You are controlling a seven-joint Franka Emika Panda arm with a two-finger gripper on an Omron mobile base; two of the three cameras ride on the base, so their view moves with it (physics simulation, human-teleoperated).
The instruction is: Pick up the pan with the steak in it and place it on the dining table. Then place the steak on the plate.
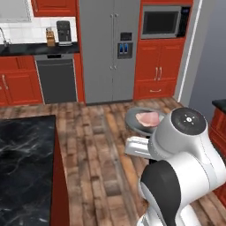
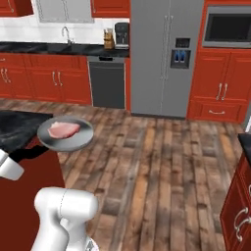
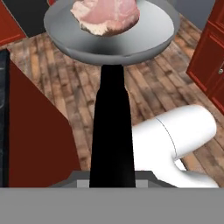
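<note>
Pincer (image 3: pixel 111 181) was clamped on black handle of the pan (image 3: pixel 144 41), held in air over wood floor (image 2: pixel 162 162) beside the tabletop (image 1: pixel 24 167), w/ steak (image 3: pixel 107 15) in it.

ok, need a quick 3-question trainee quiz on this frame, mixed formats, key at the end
1. True or false: the steak lies in the pan.
2. Multiple choice: what is below the pan in the right base view? A) the stove top B) the wooden floor, by the corner of the dining table C) a plate
3. Short answer: by which part is the pan carried, going by the hand view?

Key:
1. True.
2. B.
3. By its black handle, which runs down toward the pincer at the bottom of that view; the fingertips themselves are hidden.
</note>
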